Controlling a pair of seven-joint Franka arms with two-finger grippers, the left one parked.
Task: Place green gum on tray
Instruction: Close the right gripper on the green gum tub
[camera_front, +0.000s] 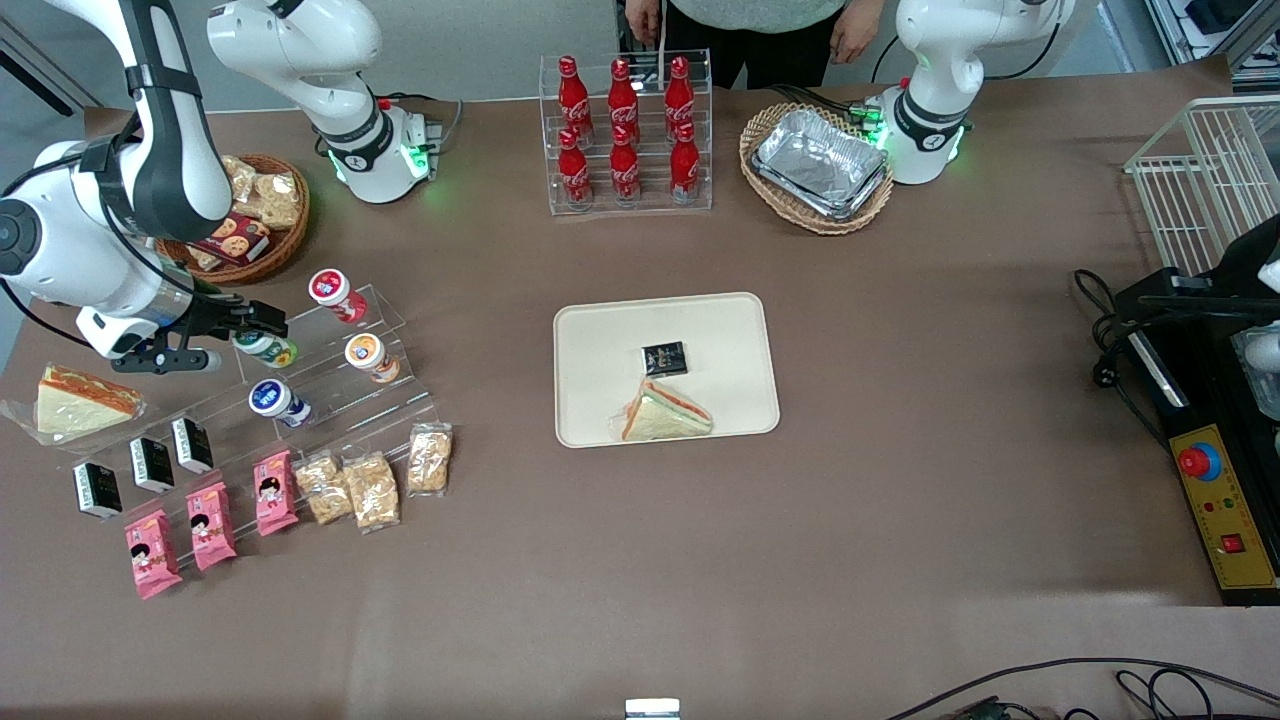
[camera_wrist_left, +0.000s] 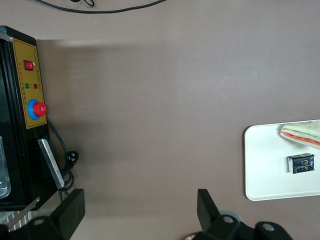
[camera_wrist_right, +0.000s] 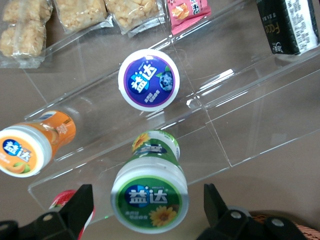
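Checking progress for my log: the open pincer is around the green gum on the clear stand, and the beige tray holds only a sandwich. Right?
Not quite. The front view shows the tray holding a sandwich and a small black packet. The rest stands: the open pincer straddles the green gum on the clear stand.

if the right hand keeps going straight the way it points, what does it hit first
Most likely the green gum: the open hand sits just above its lid, fingers apart either side, on the clear stepped rack.
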